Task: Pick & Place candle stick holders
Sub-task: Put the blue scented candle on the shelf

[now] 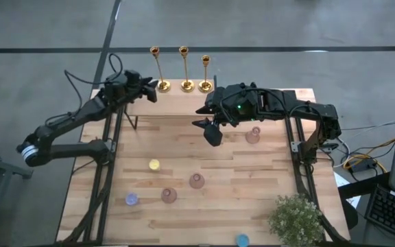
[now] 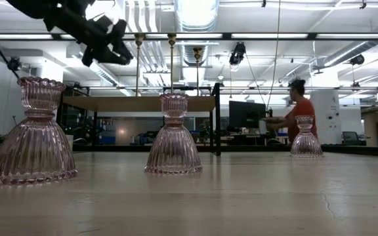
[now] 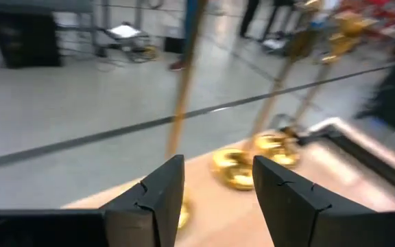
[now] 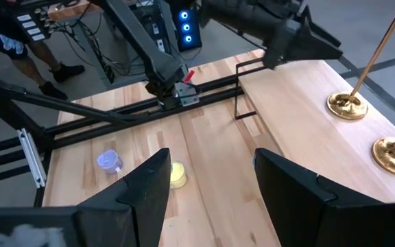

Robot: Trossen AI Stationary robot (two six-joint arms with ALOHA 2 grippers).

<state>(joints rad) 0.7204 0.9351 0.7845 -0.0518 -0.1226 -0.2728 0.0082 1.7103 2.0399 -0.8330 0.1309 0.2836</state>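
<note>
Now the left gripper [image 1: 158,88], fingers spread, sits upper left of centre, just beside the leftmost of three candle stick holders [image 1: 184,68] lined along the table's [image 1: 266,171] top edge. Best move, I'd say: centre on that thin stem before closing, keeping it upright. Right gripper [image 1: 208,127] hangs mid-frame, spread and empty. Three pink glass holders [image 1: 197,181] below.

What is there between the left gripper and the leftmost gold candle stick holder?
Nothing. In the high view the left gripper is right beside the leftmost candle stick holder, only bare table around. The left wrist view shows open jaws before its stem.
</note>
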